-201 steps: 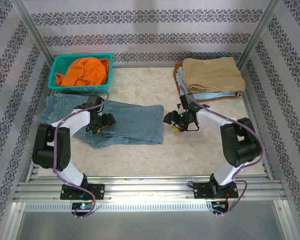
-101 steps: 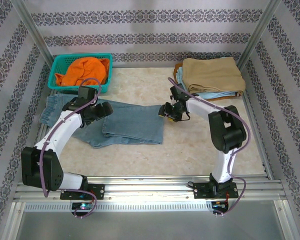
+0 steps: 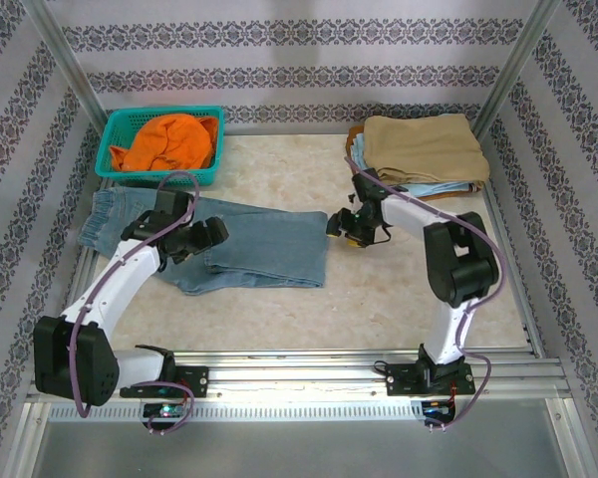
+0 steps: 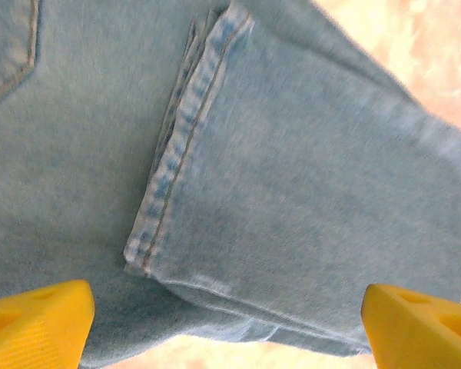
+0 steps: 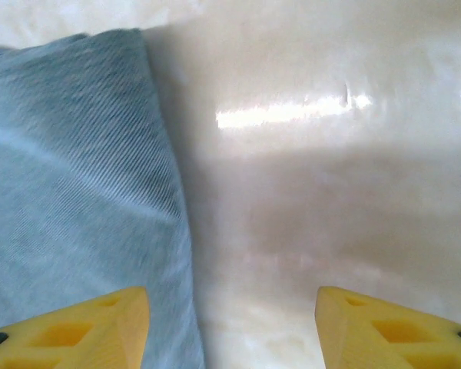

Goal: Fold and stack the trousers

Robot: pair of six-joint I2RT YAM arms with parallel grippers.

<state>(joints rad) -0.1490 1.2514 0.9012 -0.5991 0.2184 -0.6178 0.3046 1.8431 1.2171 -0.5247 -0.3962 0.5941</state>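
Faded light-blue denim jeans (image 3: 269, 244) on marbled worktop (image 3: 399, 289); left gripper (image 4: 230, 323) above them, right gripper (image 5: 230, 323) at their right edge, left fingers wide, right part open, both empty.

pale marbled desk (image 3: 379, 289), faded blue trousers (image 3: 269, 244) lying flat across the left half, teal basket (image 3: 157, 177) in the far left corner, tan-topped folded clothes pile (image 3: 424, 147) far right

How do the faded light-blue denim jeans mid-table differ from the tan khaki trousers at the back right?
The faded light-blue denim jeans lie long and only partly folded, while the tan khaki trousers are folded into a compact rectangle. The jeans rest directly on the pale marble-patterned table, whereas the khakis top a stack, over a folded pale-blue garment. Both lie flat.
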